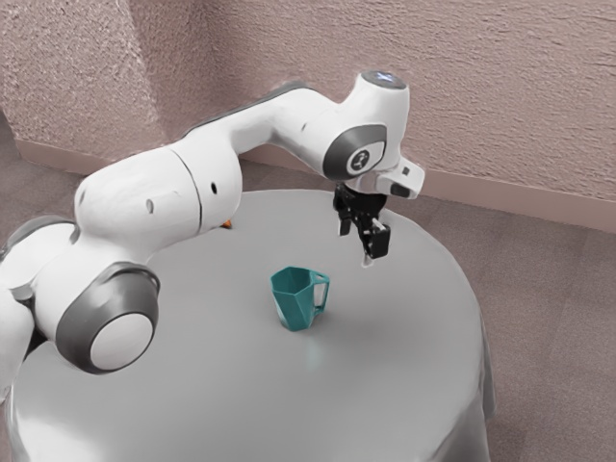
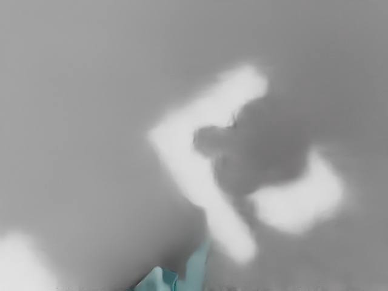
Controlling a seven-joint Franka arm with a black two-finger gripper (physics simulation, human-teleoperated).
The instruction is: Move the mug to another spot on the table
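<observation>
While the teal mug stands upright near the middle of the tabletop, handle toward the exterior view's right, the gripper hangs open and empty above and just beyond it, so an off-centre descent could tip it over.

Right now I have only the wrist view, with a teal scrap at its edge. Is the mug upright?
Observer: Yes. The mug stands upright on the table, mouth up.
Operator: Is the pincer touching it?
Observer: No. The pincer hangs above the table, clear of the mug, beyond it toward the exterior view's right.
Operator: Where does the handle point?
Observer: The handle points toward the exterior view's right, the side nearer the pincer.
</observation>
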